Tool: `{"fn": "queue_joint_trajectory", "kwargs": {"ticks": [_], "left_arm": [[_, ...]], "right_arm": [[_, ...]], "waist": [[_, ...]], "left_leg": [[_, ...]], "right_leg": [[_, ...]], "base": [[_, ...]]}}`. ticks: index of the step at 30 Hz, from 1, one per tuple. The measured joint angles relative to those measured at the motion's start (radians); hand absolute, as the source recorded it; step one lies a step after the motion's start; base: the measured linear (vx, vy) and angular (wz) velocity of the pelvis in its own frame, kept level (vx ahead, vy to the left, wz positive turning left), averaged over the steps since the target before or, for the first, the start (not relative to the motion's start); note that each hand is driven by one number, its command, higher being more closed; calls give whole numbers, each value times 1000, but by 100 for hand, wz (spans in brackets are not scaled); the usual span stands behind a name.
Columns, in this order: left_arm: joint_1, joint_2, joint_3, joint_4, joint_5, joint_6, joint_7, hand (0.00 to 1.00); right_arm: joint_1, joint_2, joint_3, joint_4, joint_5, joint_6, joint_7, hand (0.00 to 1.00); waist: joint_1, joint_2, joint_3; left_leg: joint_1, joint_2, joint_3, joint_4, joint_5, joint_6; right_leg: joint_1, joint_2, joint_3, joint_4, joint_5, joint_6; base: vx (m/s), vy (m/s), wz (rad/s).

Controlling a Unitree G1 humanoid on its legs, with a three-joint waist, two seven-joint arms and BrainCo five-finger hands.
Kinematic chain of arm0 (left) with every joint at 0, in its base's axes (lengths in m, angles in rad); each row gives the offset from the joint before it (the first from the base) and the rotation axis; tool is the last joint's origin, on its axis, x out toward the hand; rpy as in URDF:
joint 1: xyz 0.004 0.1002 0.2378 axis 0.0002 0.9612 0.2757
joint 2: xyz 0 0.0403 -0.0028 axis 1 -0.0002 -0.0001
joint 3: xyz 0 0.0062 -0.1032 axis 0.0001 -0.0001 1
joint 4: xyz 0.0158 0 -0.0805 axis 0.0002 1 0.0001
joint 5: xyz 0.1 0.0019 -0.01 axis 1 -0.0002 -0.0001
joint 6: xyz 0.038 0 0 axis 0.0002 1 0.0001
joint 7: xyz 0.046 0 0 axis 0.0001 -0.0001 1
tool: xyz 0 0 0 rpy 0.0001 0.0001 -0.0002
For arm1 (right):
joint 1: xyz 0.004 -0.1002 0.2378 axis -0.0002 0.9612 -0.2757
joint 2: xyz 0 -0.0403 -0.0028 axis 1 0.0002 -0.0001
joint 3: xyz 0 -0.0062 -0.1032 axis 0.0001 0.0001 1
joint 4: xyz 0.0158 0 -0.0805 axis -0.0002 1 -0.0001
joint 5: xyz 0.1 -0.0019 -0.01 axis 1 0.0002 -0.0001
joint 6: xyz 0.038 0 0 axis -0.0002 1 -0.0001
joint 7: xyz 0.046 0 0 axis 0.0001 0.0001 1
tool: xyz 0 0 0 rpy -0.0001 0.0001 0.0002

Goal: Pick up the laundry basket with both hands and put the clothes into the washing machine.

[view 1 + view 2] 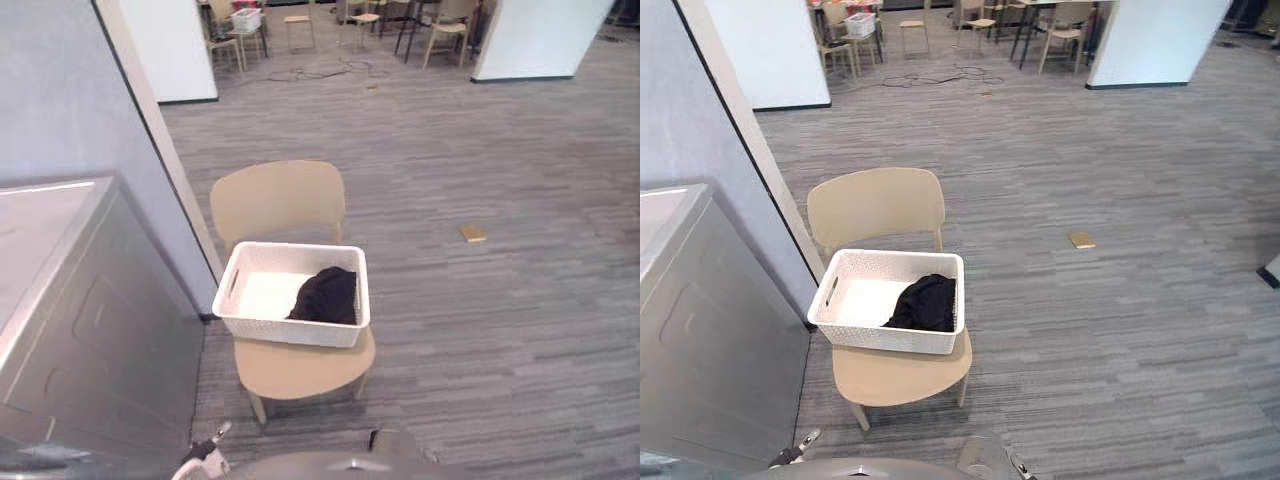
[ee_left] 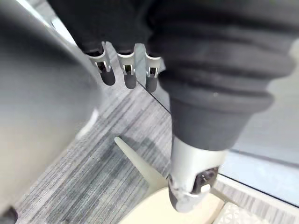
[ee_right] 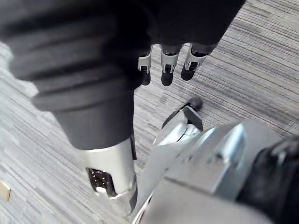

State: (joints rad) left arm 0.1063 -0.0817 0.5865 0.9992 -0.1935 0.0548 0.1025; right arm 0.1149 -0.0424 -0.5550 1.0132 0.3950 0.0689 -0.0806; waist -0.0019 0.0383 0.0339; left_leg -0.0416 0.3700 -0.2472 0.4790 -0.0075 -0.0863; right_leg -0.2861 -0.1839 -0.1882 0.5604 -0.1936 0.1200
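Facing the laundry basket (image 1: 290, 331), left hand (image 2: 129, 77) and right hand (image 3: 167, 71) hang slack and empty; grabbing the dark clothes inside should come next.

Beige chair (image 1: 300, 368), lower centre of the frame, standing on grey striped carpet floor (image 1: 500, 340); a white perforated laundry basket (image 1: 290, 328) rests on its seat. Washing machine (image 1: 90, 330) at lower left; small tan block (image 1: 473, 234) right of centre.

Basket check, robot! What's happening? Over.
Left hand open, right hand open, both hold nothing. Basket on chair, dark clothes inside, untouched. Washer close on chair's left.
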Motion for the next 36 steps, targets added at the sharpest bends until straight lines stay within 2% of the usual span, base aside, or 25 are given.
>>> {"fn": "queue_joint_trajectory", "kwargs": {"ticks": [1, 2, 3, 4, 5, 6, 7, 8, 9, 10, 12, 13, 16, 19, 21, 23, 24, 26, 27, 30, 34, 36], "left_arm": [[5, 6, -4, -9, -21, -7, 2, 0], [5, 8, -11, -10, -27, -12, 6, 0], [6, 7, -39, -17, -43, -19, 19, 0], [8, 7, -69, -18, -49, -18, 24, 0], [15, 10, -82, -18, -49, -18, 26, 0], [19, 16, -102, -27, -45, -18, 27, 0], [25, 24, -126, -26, -38, -18, 31, 0], [28, 26, -144, -22, -36, -18, 35, 0], [28, 31, -170, -4, -25, -18, 46, 0], [19, 44, -189, 12, -17, -18, 47, 0], [6, 71, -215, 18, 0, -19, 47, 0], [-3, 88, -248, 36, 25, -19, 45, 0], [-10, 112, -304, 41, 84, -19, 31, 0], [-15, 131, -342, 42, 120, -21, 11, 0], [-15, 155, -384, 44, 141, -21, -8, 0], [-15, 166, -397, 46, 162, -21, -16, 0], [-19, 181, -410, 46, 180, -22, -22, 0], [-29, 197, -427, 47, 195, -23, -22, 0], [-47, 211, -440, 54, 198, -24, -21, 0], [-86, 221, -452, 51, 196, -27, -5, 0], [-95, 219, -462, 34, 178, -35, 20, 0], [-100, 219, -464, 33, 154, -39, 32, 0]], "right_arm": [[1, 16, 26, -93, 2, 0, -22, 0], [1, 26, 38, -159, 1, -2, -40, 0], [-1, 40, 62, -306, -1, -12, -74, 0], [1, 37, 86, -458, -2, -22, -93, 0], [4, 40, 92, -527, -8, -28, -108, 0], [16, 40, 109, -656, -13, -43, -130, 0], [19, 36, 109, -766, -42, -56, -149, 0], [13, 28, 107, -803, -51, -66, -151, 0], [-8, 5, 105, -839, -70, -87, -152, 0], [-42, -14, 108, -845, -105, -94, -153, 0], [-78, -23, 166, -847, -164, -95, -149, 0], [-92, -38, 251, -866, -218, -95, -129, 0], [-92, -73, 377, -925, -297, -95, -50, 0], [-114, -169, 505, -924, -412, -97, 36, 0], [-153, -264, 618, -915, -489, -98, 96, 0], [-189, -323, 687, -893, -546, -110, 126, 0], [-248, -385, 772, -853, -617, -120, 146, 0], [-327, -445, 876, -796, -693, -138, 149, 0], [-410, -486, 969, -728, -800, -157, 156, 0], [-544, -501, 1043, -619, -918, -170, 162, 0], [-690, -508, 1123, -530, -958, -170, 162, 0], [-740, -508, 1140, -505, -978, -165, 161, 0]], "waist": [[1, -13, 9], [2, -15, 15], [6, -8, 21], [6, 4, 28], [3, 4, 29], [-3, -4, 24], [-8, -11, 21], [-11, -11, 21], [-12, -7, 18], [-7, -9, 24], [7, -24, 38], [8, -24, 39], [10, -19, 40], [21, -20, 39], [24, -22, 40], [25, -28, 44], [26, -37, 61], [29, -51, 89], [37, -66, 109], [62, -76, 186], [79, -71, 252], [85, -71, 262]], "left_leg": [[-47, 8, 9, 33, 103, 22], [-62, 12, 29, 50, 140, 30], [-101, 12, 111, 132, 120, 4], [-125, 5, 244, 203, 47, 8], [-123, 6, 306, 205, 13, 15], [-102, 4, 406, 152, -25, 10], [-70, -23, 468, 50, -66, -5], [-52, -57, 472, -23, -86, -14], [-4, -120, 469, -193, -108, -5], [39, -150, 472, -307, -87, -59], [43, -173, 481, -339, -63, -51], [43, -184, 489, -344, -63, -48], [44, -203, 487, -365, -58, -39], [39, -214, 490, -380, -56, -35], [25, -216, 485, -380, -56, -35], [17, -217, 477, -383, -53, -32], [6, -220, 461, -392, -47, -26], [-3, -222, 452, -395, -42, -26], [-29, -223, 440, -394, -31, -28], [-67, -225, 422, -393, -7, -26], [-99, -225, 408, -394, 10, -24], [-126, -227, 406, -395, 19, -25]], "right_leg": [[28, 15, -22, -44, 11, -18], [42, 18, -32, -61, 18, -28], [62, 14, -47, -89, 31, -43], [94, 14, -68, -120, 44, -48], [112, 11, -81, -134, 47, -46], [137, 0, -112, -166, 54, -41], [151, -7, -128, -202, 61, -30], [153, -7, -122, -223, 72, -25], [147, 5, -98, -260, 103, -16], [130, 11, -70, -268, 130, -10], [146, 10, -53, -338, 184, -12], [166, 10, -45, -403, 220, -7], [207, 10, -46, -511, 274, 1], [222, 11, -46, -576, 311, 2], [219, 15, -47, -601, 326, 2], [216, 17, -48, -617, 336, -2], [214, 19, -50, -625, 343, -4], [208, 19, -51, -631, 349, -5], [182, 19, -55, -633, 361, -10], [155, 19, -68, -636, 380, -22], [130, 19, -76, -635, 392, -27], [103, 19, -74, -637, 401, -30]], "base": [[59, -311, 43], [73, -286, 31], [59, -172, 26], [53, -127, 31], [49, -50, 57], [63, -38, 79], [54, -27, 79], [57, 49, 63], [63, 77, 38], [64, 100, 21], [42, 115, -12], [47, 135, -16], [39, 79, -1], [28, 21, -5], [0, 0, 0], [0, 0, 0], [-64, -26, 1], [-74, -25, 5], [-49, -14, 7], [-93, -13, 15], [-94, -4, 9], [-72, 10, 0]]}}
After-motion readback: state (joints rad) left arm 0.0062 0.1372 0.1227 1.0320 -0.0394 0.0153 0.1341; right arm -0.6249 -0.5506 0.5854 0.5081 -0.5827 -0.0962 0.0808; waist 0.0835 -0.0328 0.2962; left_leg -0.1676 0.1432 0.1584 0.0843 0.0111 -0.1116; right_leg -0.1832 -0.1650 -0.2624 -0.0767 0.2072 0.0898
